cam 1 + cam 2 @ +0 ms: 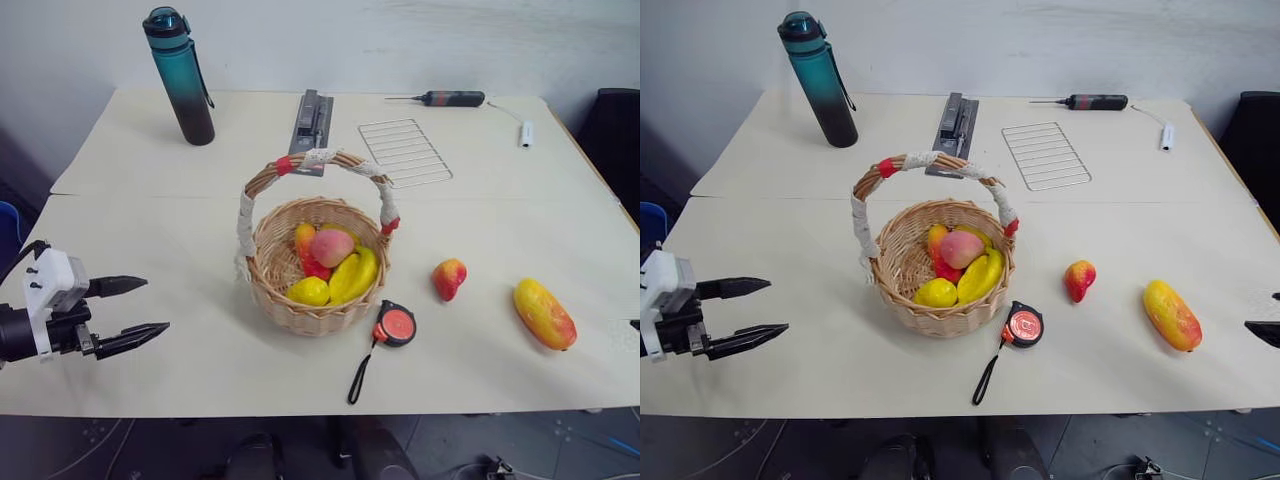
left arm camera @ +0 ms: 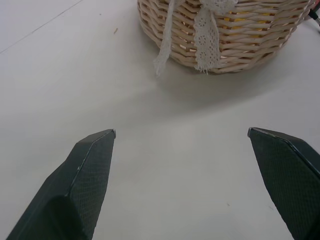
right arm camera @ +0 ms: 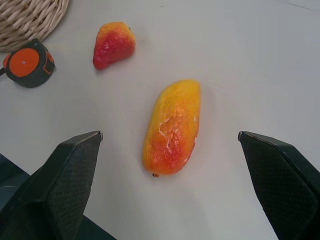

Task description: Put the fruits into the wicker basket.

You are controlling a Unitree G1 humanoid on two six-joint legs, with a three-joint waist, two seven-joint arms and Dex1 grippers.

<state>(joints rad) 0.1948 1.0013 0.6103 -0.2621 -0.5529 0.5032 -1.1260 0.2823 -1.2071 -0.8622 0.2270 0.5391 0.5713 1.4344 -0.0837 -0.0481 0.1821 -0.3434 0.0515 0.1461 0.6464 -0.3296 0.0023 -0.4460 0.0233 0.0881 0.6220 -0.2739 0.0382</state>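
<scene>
Left eye view shows the wicker basket (image 1: 318,262) standing mid-bench (image 1: 180,230), its lace-wrapped handle arching over a pink peach (image 1: 332,246), a yellow lemon (image 1: 309,291), a yellow banana-like fruit (image 1: 352,276) and an orange-red fruit (image 1: 305,245) already inside. Two fruits lie outside on the bench to the basket's right: a small red-yellow peach-like fruit (image 1: 449,278) nearer it, and an elongated mango (image 1: 544,313) further right. A red-orange tape measure (image 1: 395,325) with a black strap sits just beside the basket's front. The left gripper (image 1: 143,307) hovers at the left edge of the bench, jaws spread wide and holding nothing, pointing toward the basket. Right wrist view shows the right gripper (image 3: 170,135) with its jaws wide apart and empty, above the mango, which lies between the two fingers. At the back of the bench stand a teal water bottle (image 1: 181,76), a wire rack (image 1: 405,151) and a screwdriver (image 1: 445,98)
</scene>
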